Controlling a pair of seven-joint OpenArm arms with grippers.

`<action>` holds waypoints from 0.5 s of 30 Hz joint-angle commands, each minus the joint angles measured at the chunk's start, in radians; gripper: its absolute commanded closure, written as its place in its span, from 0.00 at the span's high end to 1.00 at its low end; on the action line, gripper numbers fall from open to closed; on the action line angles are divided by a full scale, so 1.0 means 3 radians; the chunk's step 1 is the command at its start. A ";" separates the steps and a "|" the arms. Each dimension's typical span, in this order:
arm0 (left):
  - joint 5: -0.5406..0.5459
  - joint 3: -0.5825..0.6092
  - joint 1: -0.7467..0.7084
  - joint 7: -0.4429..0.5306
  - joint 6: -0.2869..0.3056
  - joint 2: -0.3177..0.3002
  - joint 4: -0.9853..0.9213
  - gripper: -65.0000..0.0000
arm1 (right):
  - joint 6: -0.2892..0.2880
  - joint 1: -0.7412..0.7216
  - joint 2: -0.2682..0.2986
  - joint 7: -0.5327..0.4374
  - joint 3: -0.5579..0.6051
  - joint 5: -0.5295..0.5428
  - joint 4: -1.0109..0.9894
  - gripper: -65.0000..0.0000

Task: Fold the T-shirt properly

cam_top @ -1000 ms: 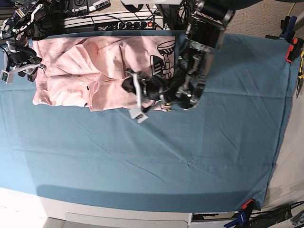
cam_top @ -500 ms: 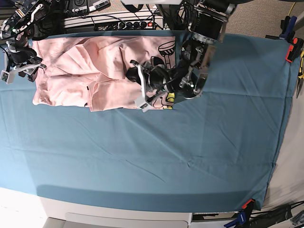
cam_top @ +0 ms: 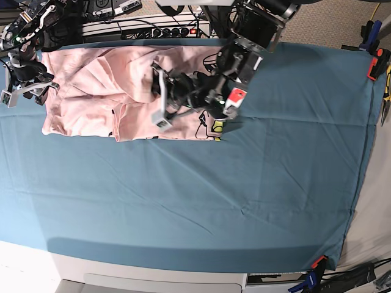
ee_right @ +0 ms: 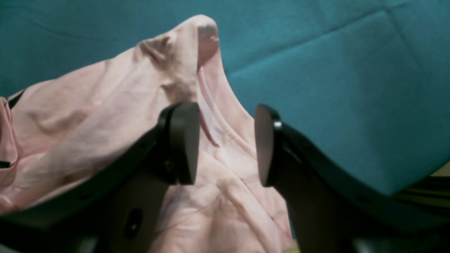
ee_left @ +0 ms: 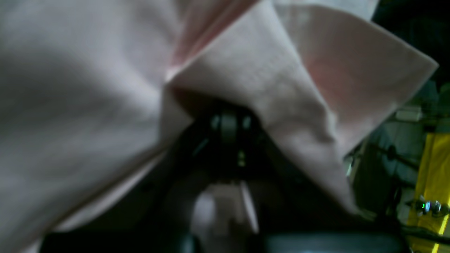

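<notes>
The pale pink T-shirt [cam_top: 91, 91] lies crumpled at the back left of the teal cloth [cam_top: 214, 195], with black graphics [cam_top: 211, 125] showing at its right edge. My left gripper [cam_top: 156, 85] reaches in from the back and is shut on a fold of the shirt, lifted over the middle of the garment. In the left wrist view the pink cloth [ee_left: 88, 105] drapes over the dark gripper [ee_left: 228, 123]. My right gripper [cam_top: 24, 85] hovers at the shirt's left edge. It is open, its pads [ee_right: 182, 140] apart over a seamed edge of the shirt [ee_right: 225, 119].
A power strip and cables [cam_top: 153, 27] run along the back edge. Clamps [cam_top: 374, 61] hold the cloth at the right edge, and another clamp [cam_top: 317, 264] sits at the front right corner. The table's white front edge [cam_top: 153, 274] lies below.
My left gripper has carried the shirt's fold to the left and toward the back, over the garment. The right arm has not moved.
</notes>
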State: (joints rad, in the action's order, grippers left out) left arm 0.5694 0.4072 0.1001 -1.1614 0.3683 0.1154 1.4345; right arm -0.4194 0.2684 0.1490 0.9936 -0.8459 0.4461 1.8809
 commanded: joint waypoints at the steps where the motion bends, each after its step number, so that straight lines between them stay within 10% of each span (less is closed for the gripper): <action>1: 0.0083 0.0041 0.0053 0.0036 0.0017 0.0100 0.0061 0.00 | -0.0013 -0.0019 0.0048 -0.0097 -0.0014 0.0033 0.0051 0.40; 15: 0.0443 0.0214 0.0052 0.0060 0.0292 0.0139 0.0062 0.00 | -0.0013 -0.0019 0.0050 -0.0099 -0.0014 0.0033 0.0051 0.40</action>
State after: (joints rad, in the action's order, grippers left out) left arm 0.6819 0.4694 0.1005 -1.1549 0.4538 0.1322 1.4353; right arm -0.4194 0.2684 0.1493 0.9932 -0.8459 0.4461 1.8809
